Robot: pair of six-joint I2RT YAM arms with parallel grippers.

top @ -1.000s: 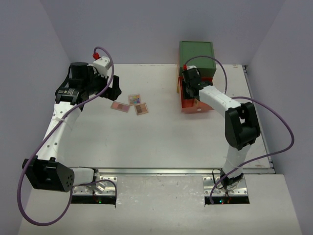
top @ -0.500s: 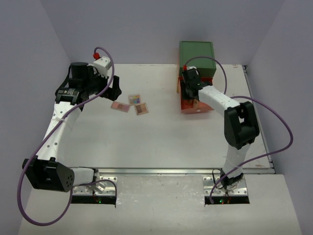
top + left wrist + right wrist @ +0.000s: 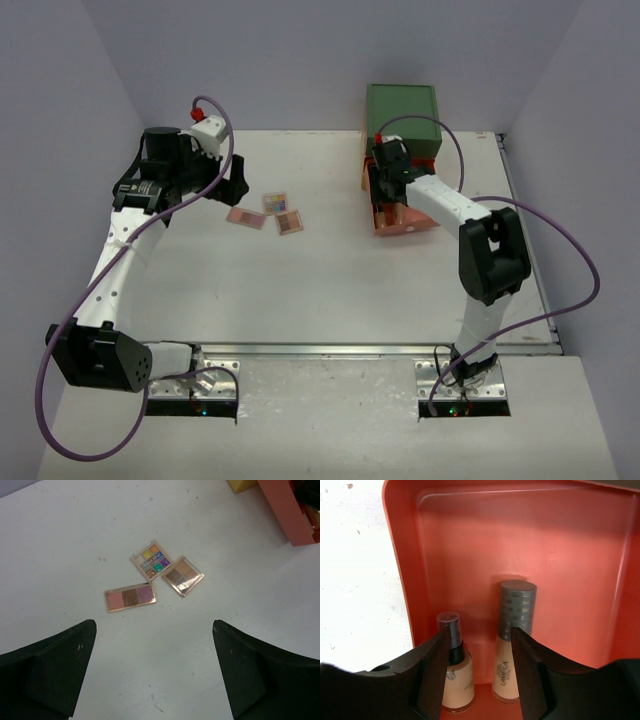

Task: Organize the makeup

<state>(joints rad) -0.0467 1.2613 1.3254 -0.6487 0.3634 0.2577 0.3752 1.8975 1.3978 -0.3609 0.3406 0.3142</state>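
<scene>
Three flat palettes lie together on the white table: a pink one (image 3: 246,216) (image 3: 130,597), a many-coloured one (image 3: 275,203) (image 3: 150,559) and a brown one (image 3: 289,223) (image 3: 183,575). My left gripper (image 3: 237,182) (image 3: 153,624) is open and empty, just left of them above the table. My right gripper (image 3: 384,188) (image 3: 480,632) is open over the pulled-out orange drawer (image 3: 404,224) (image 3: 520,540). Two beige bottles lie in the drawer, one with a dark pump cap (image 3: 462,682) and one with a grey cap (image 3: 518,602). One finger overlaps each bottle, and the gap between the fingers is empty.
The green chest (image 3: 401,108) stands at the back right behind the orange drawer, which also shows in the left wrist view (image 3: 287,510) beside a yellow corner (image 3: 242,485). Grey walls close in the table on the left, back and right.
My right gripper has opened wider over the orange drawer. The left arm and the palettes have not moved.
</scene>
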